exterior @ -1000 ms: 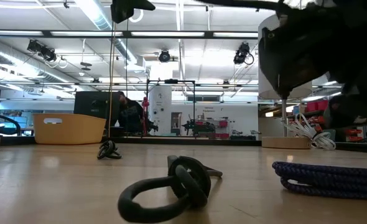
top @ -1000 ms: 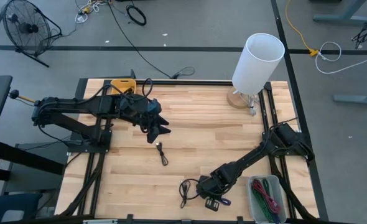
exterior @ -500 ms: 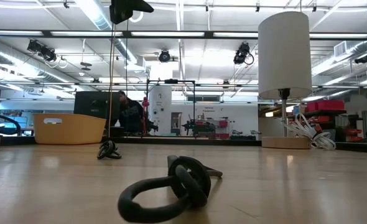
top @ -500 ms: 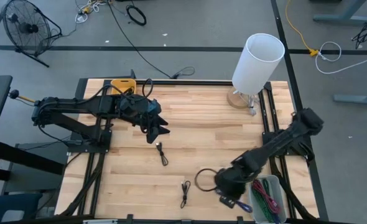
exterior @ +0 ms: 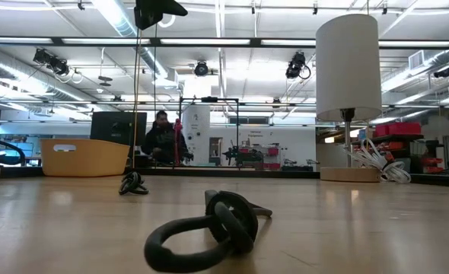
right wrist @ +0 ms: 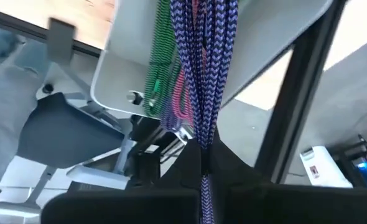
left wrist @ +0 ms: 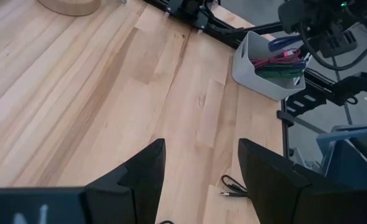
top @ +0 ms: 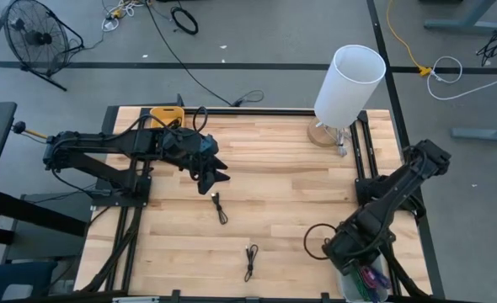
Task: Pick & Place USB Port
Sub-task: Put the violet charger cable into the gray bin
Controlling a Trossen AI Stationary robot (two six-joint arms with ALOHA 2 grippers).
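Note:
My right gripper (top: pixel 350 252) hangs near the table's near right corner, just above a white bin (top: pixel 376 286), and is shut on a blue braided USB cable (right wrist: pixel 202 74). The cable's loop (top: pixel 317 241) hangs beside the gripper, clear of the table. The bin (right wrist: pixel 124 74) holds green and pink cables. My left gripper (top: pixel 212 174) waits open above the table's left half, with nothing between its fingers. Two black cables lie flat on the wood, one (top: pixel 221 208) below the left gripper and one (top: pixel 250 261) near the front edge. My right gripper pinches the blue braided cable between its two fingers, on several strands bunched side by side (right wrist: pixel 203 155). The fingers slant downward toward the bin. The strands run from the fingers down over the bin's open top, and the loop hangs free of the table.
A tall white lamp (top: pixel 350 80) stands on a wooden base at the far right. A yellow-tan tray (top: pixel 168 114) sits at the far left corner. Black frame rails (top: pixel 362 160) run along the table's right side. Bare wood (top: pixel 291 185) fills the middle. A person sits far off in the room (exterior: pixel 160 137).
My right gripper has risen from the near middle of the table and swung toward the right edge over the bin, rolling its wrist. The blue cable has been lifted clear of the table and carried along. The black cable near the front edge stayed where it was.

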